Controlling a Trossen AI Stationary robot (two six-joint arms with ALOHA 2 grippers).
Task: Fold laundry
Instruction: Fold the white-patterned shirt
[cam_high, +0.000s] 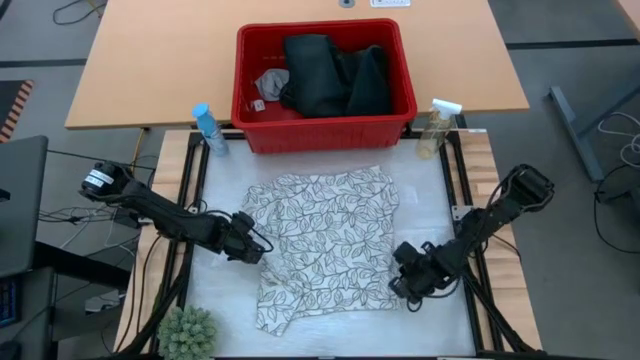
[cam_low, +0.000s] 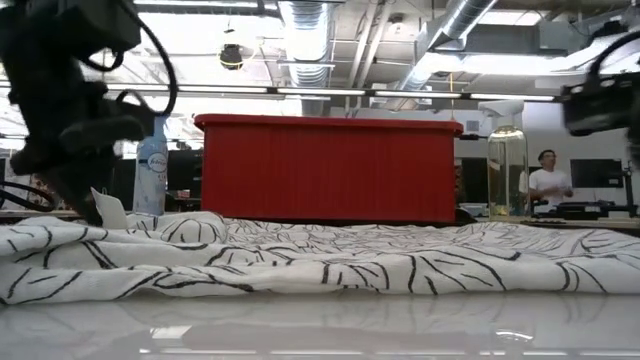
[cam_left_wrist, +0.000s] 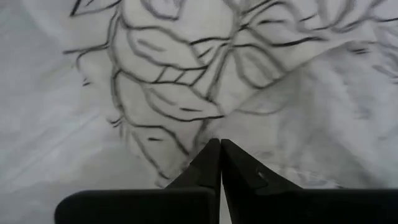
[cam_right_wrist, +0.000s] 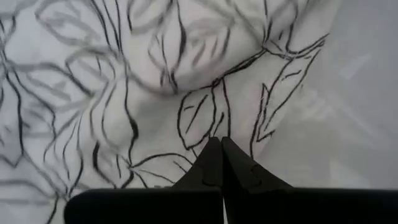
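Observation:
A white cloth with grey leaf print (cam_high: 320, 245) lies spread on the table in front of a red basket (cam_high: 330, 135). Its near part is rumpled. The basket holds dark jeans (cam_high: 330, 75) and a small grey cloth (cam_high: 272, 82). My left gripper (cam_high: 258, 250) is shut at the cloth's left edge, low over the table. My right gripper (cam_high: 400, 285) is shut at the cloth's near right edge. In the wrist views each gripper, left (cam_left_wrist: 219, 144) and right (cam_right_wrist: 219, 143), has its tips closed together at the printed cloth. My left gripper pinches the cloth's left edge (cam_left_wrist: 208, 124) between its two fingertips, where the edge runs to a point. The fingers slant steeply down from the table's left. The cloth around it lies on the table. My right gripper has its shut fingertips on the cloth near its right edge (cam_right_wrist: 211, 121), slanting steeply down from the right. Creases run toward the tips, and the cloth bulges just beyond them (cam_right_wrist: 168, 87). One layer or several, I cannot tell.
Two spray bottles stand by the basket's near corners, a blue one (cam_high: 208, 128) on the left and a clear one (cam_high: 437, 125) on the right. A small green plant (cam_high: 188, 335) sits at the near left corner. A person (cam_low: 545, 180) shows far behind the table.

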